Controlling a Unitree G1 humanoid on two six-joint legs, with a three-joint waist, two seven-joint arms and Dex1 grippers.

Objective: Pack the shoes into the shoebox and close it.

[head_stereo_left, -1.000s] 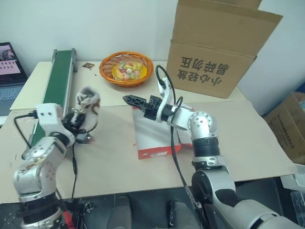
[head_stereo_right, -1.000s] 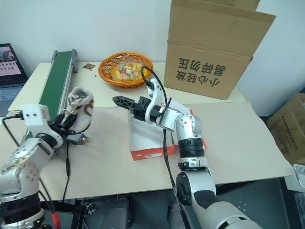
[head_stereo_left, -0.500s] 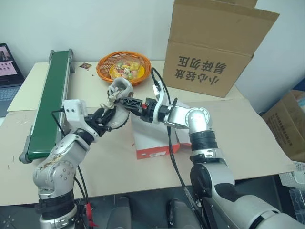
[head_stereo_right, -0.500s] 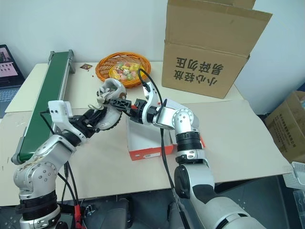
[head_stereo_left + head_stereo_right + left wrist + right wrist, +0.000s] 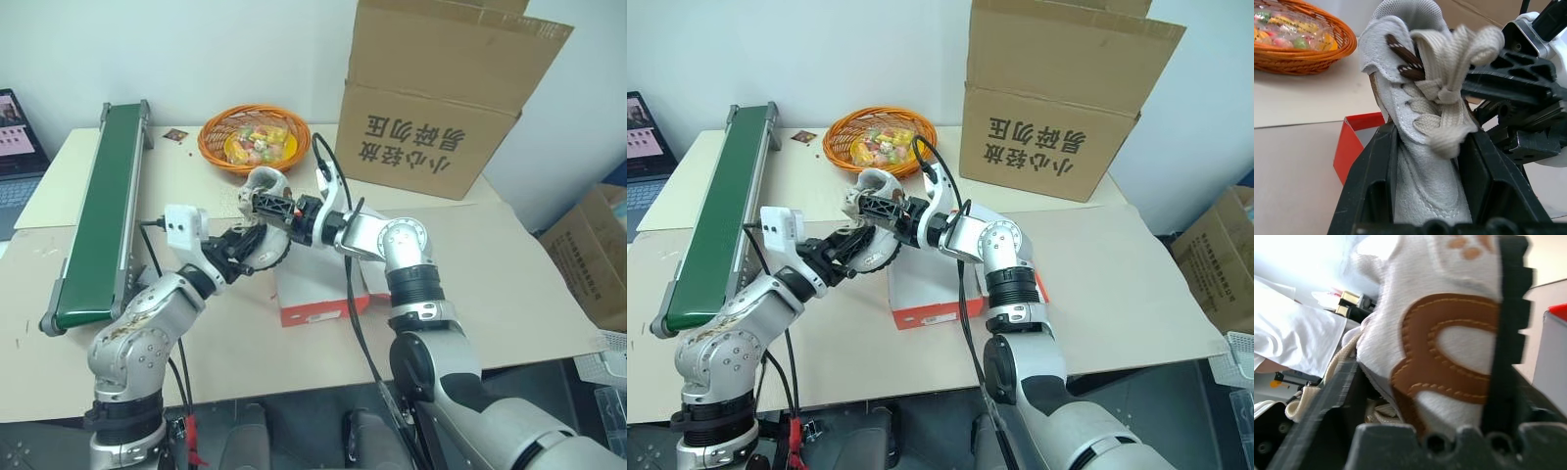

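1 shoe (image 5: 263, 227) is hanging in the air over the near-left corner of the open red box (image 5: 323, 284), which is lying on the table (image 5: 509, 284) in front of the robot. both grippers are meeting on it. the left gripper (image 5: 250, 243) is clenching the shoe through the laced upper, its fingers (image 5: 1376, 171) pressing either side of the tongue in the left wrist view. the right gripper (image 5: 266, 204) is reaching in from the other side, and in the right wrist view its 2 fingers (image 5: 1506, 333) are sitting around the heel with its brown patch; whether they are gripping it or just bracketing it, i cannot tell.

the step in hand looks like a handover or a 2-handed steadying of this shoe before it goes into the box. i am seeing white inside the box, but cannot tell whether a shoe is lying there already.

next, the right gripper is likely needing a firm hold on the heel, then the left letting go without snagging the loose laces, then the shoe going down flat, lengthwise, inside the walls.

behind, a sweets basket (image 5: 257, 139), a green conveyor (image 5: 98, 201) and a big carton (image 5: 446, 93) are standing well apart from the work.
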